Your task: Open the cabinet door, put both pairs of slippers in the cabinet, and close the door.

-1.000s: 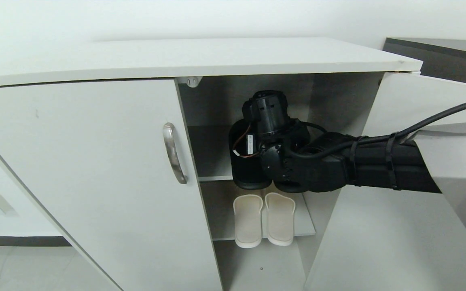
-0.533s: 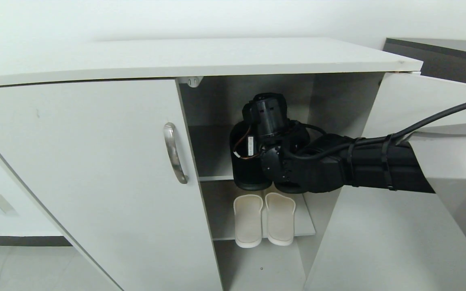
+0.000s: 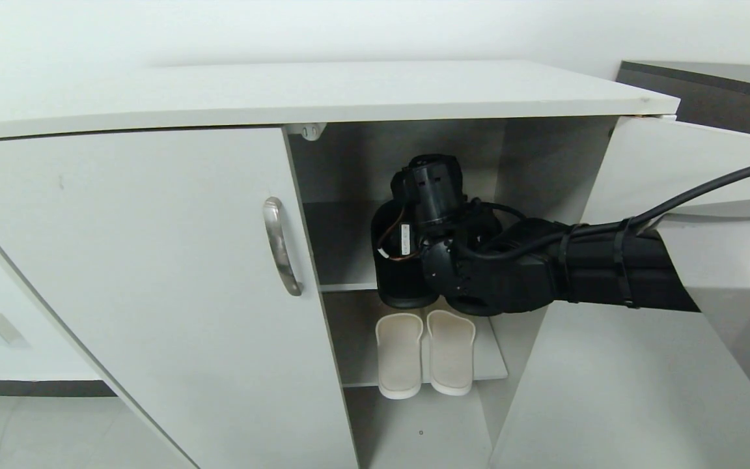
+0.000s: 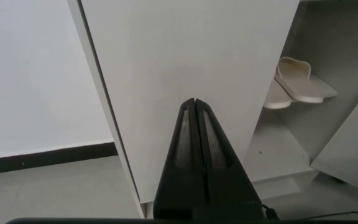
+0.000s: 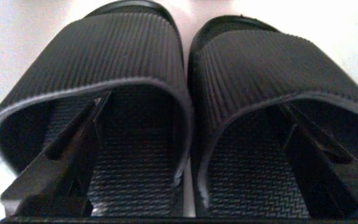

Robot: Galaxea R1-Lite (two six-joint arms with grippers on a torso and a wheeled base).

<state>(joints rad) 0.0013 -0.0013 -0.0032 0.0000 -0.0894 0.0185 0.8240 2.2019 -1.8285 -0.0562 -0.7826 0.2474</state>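
Observation:
The cabinet's right door [image 3: 642, 378] stands open. A pair of black slippers [image 3: 401, 286] lies on the upper shelf [image 3: 339, 254], heels at its front edge. My right arm's wrist [image 3: 437, 195] is over them, inside the cabinet. My right gripper [image 5: 191, 99] is open, with one finger [image 5: 61, 168] under the strap of each black slipper [image 5: 135, 74]. A white pair [image 3: 424, 352] lies side by side on the lower shelf [image 3: 495, 368]. My left gripper [image 4: 194, 102] is shut on nothing, low down in front of the closed left door [image 4: 185, 56].
The left door [image 3: 153, 273] is closed, and its metal handle [image 3: 279, 246] is beside the opening. The open right door swings out toward me on the right. The bottom compartment [image 3: 414, 430] under the white slippers [image 4: 297, 81] holds nothing. There is tiled floor [image 4: 55, 193] at the lower left.
My right wrist has sunk a little and shifted slightly right inside the cabinet, and the black slippers have settled lower with it. The white slippers, both doors and my left arm are unchanged.

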